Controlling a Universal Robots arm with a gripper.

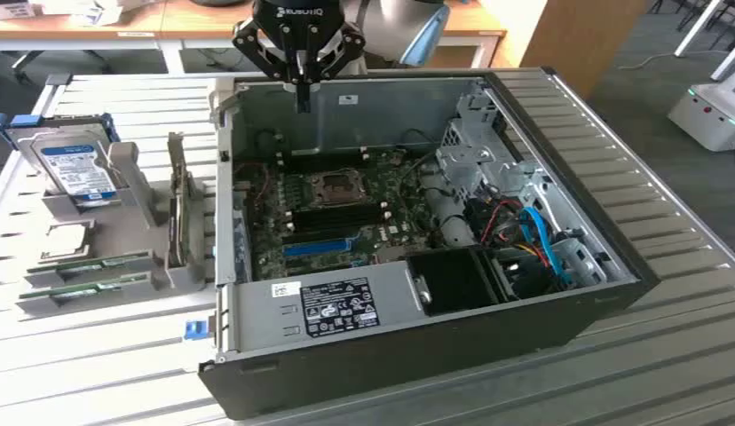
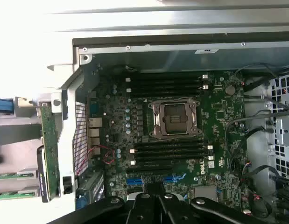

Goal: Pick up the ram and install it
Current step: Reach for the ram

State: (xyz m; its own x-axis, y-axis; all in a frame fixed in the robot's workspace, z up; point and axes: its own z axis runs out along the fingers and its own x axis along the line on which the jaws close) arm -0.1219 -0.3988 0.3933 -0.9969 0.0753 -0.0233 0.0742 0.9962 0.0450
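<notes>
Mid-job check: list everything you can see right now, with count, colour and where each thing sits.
Open computer case: one, black outside and grey inside, on the table.
Motherboard: one, green, inside the case.
Memory slots: two banks, black, either side of the processor socket, no stick in them.
Long plastic slot: one, blue, on the motherboard.
Long thin ram sticks: two, green, lying in the holder at the exterior view's left.
Hard drive with blue-and-white label: one, silver, standing in the holder.
Plastic holder: one, grey, beside the case.
Ribbed metal table: one, silver, under everything.
Gripper: one, black, above the case's far wall, fingers shut, holding nothing.
</notes>
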